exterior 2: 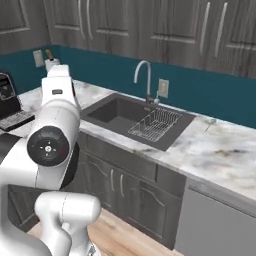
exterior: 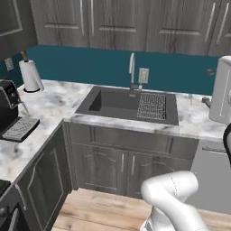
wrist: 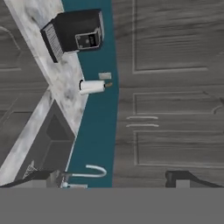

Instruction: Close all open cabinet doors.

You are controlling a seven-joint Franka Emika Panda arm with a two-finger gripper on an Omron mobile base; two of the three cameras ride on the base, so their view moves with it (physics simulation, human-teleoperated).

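The gripper point(wrist: 111, 178), fingers spread wide and holding nothing, sits at the bottom of the rolled hand view. The cabinet doors point(wrist: 170, 87) fill that view's right half, well ahead of it, their silver handles point(wrist: 142, 121) lying sideways at center-right, above the fingertips. No door looks plainly ajar to me.

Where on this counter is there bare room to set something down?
The marble counter right of the sink is bare, and so is the stretch between the sink and the paper towel roll. The corner by the coffee machine is mostly bare too.
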